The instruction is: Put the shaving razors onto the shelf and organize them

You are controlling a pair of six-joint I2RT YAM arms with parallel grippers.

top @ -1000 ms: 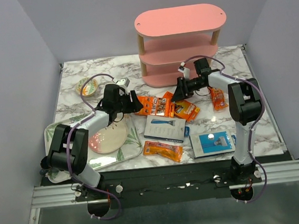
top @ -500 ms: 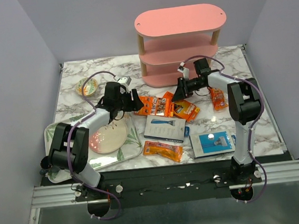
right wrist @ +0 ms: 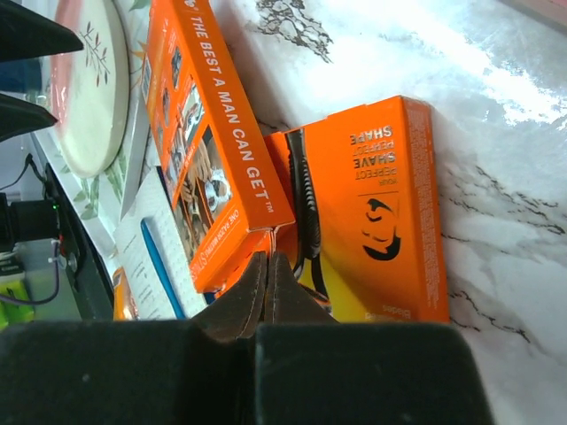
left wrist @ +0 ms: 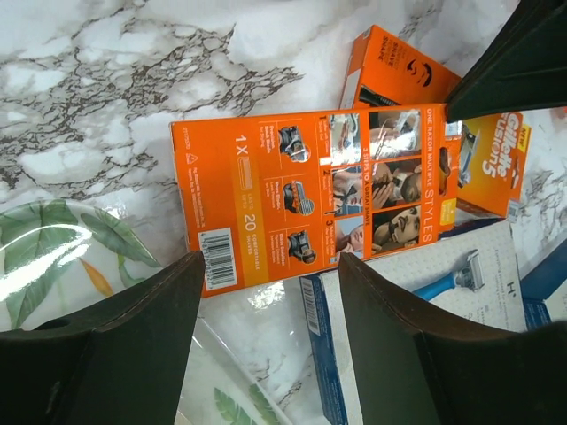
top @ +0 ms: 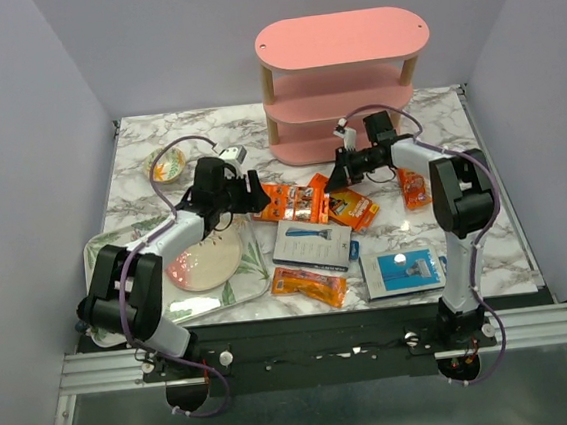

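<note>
Though apart from shelf (top: 342, 36), plate (top: 203, 265) on tray (top: 239, 291)

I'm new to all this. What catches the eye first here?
A pink shelf stands tall at the back of the marble table. Bright orange razor packs lie in a cluster mid-table, the left claw open over one and the right claw shut at their edge.

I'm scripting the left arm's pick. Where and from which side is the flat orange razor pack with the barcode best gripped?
Probably from straight above, pinching the orange razor pack across its long edges near the barcode end. It lies flat and shallow; that end sits on bare marble, the other crowds neighbouring orange packs.
</note>
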